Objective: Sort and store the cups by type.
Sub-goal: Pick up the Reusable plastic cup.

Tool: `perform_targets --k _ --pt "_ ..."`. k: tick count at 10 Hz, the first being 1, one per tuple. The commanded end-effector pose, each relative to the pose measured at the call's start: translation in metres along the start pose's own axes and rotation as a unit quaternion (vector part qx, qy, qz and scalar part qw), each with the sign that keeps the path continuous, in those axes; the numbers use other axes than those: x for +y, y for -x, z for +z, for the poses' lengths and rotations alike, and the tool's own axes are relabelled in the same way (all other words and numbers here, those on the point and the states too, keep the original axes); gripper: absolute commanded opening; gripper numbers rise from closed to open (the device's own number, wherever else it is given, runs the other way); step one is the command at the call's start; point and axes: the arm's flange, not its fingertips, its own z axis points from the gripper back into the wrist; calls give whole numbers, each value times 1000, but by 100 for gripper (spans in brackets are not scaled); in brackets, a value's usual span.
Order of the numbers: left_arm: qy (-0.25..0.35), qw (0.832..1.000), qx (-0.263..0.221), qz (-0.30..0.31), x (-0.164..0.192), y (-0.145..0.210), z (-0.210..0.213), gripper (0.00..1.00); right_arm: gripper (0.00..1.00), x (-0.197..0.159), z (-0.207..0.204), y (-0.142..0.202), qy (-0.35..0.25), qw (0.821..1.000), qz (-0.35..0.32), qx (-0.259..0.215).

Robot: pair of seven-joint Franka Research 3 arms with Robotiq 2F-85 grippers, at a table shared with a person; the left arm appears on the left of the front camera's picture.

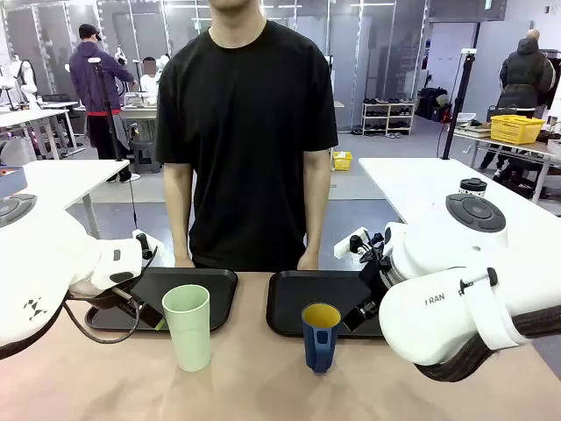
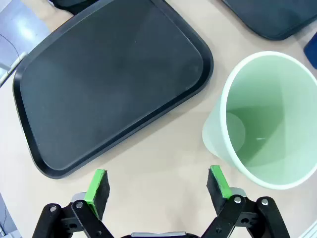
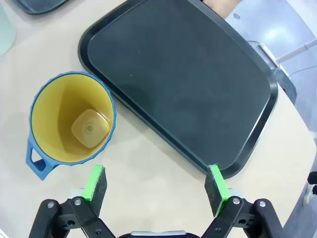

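two cups stand upright on the tan counter, well apart from each other. the green cup is on the robot's left half, on bare counter just on the near side of the left tray. the blue cup, shorter and yellow inside, is nearer the middle, just on the near side of the right tray, with its handle turned toward the robot. both trays are black and lie side by side along the far edge, a narrow strip of counter between them.

the left tool hangs above the counter, released, its jaws spread wide and gripping nothing. from its wrist the green cup sits off to one side, past one green pad. that pad looks just clear of the cup's wall, though from this angle i can't be sure. a rounded corner of the left tray lies ahead of the tool.

the right tool is likewise released, jaws wide, above bare counter. from its wrist the blue cup stands off to the side beyond one pad and apart from it. the other pad hangs over a corner of the right tray.

a person in a black tee stands at the far side, hands resting at the counter's edge behind the trays.
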Motion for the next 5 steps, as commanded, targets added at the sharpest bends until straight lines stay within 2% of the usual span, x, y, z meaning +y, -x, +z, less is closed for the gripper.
perform_targets --k 1,5 --pt "0 1000 0 0 0 0 0 100 100 0 0 0 0 1000 0 0" --pt "0 1000 0 0 0 0 0 100 100 0 0 0 0 1000 0 0"
